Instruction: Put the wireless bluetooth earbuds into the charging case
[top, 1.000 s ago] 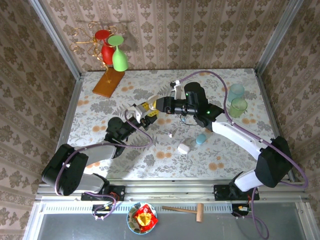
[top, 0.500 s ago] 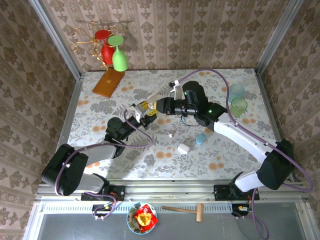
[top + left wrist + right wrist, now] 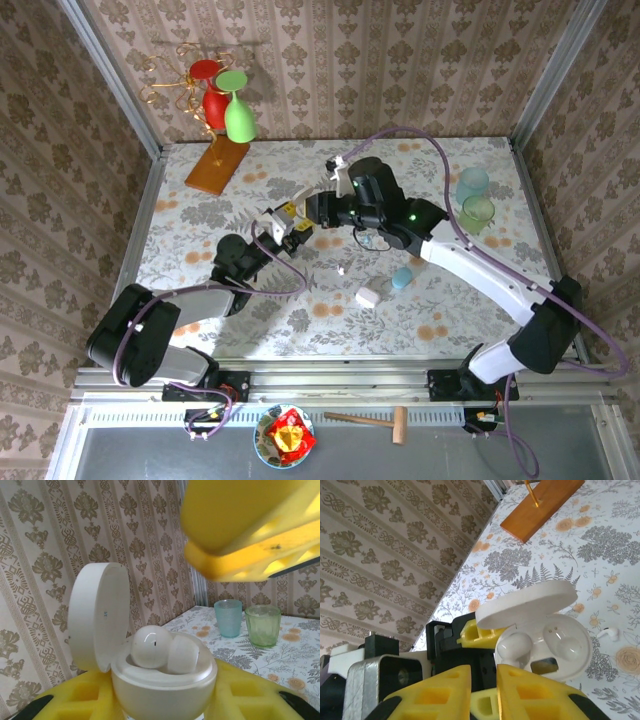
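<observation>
Floral table (image 3: 200,200) | L claw (image 3: 283,222) clamps case (image 3: 160,685), lid (image 3: 97,615) up, one bud in its well, other well empty | R claw (image 3: 485,690) near-shut, looks empty, case just ahead | other bud (image 3: 607,632) on table

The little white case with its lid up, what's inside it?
One white earbud sits in the charging case, and the other well is empty. Whatever lies beneath the bud is covered, so I cannot tell how deeply it is seated.

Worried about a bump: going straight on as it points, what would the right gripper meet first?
Likely the open charging case in the left gripper, close ahead of the right gripper.
</observation>
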Robot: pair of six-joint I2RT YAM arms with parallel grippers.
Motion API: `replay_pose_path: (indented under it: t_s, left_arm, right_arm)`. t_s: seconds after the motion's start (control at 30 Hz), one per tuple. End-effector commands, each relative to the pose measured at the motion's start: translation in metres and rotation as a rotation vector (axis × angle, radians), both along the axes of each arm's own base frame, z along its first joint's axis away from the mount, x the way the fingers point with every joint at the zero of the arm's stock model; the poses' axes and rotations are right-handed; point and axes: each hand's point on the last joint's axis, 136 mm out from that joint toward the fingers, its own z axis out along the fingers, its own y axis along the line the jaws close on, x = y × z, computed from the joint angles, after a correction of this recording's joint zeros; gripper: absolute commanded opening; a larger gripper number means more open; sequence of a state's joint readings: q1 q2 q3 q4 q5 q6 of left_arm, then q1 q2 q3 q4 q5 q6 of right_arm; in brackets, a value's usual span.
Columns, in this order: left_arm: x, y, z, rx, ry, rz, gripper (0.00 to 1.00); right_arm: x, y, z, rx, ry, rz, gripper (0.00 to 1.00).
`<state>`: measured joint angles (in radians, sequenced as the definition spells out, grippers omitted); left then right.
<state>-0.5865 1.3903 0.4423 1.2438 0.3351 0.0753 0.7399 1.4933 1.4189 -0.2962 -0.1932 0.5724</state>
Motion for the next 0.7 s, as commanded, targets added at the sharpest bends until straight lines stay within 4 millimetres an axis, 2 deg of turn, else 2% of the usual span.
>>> replay_pose_path:
  t_s: [0.0,0.13,0.47,0.67]
  left_arm:
    - [0.000,0.005,0.018,-0.026,-0.067,0.016,0.25]
    - [-0.001,0.005,0.021,-0.031,-0.071,0.015,0.25]
    - [-0.002,0.006,0.028,-0.047,-0.081,0.010,0.25]
    - [-0.003,0.008,0.029,-0.048,-0.084,0.012,0.25]
  right_arm:
    - [0.003,0.007,-0.007,-0.041,0.007,0.018,0.14]
    - [0.004,0.012,-0.010,-0.043,0.019,0.030,0.07]
    - [0.009,0.008,-0.028,-0.107,0.040,0.007,0.06]
    - [0.012,-0.003,-0.027,-0.148,0.013,-0.029,0.10]
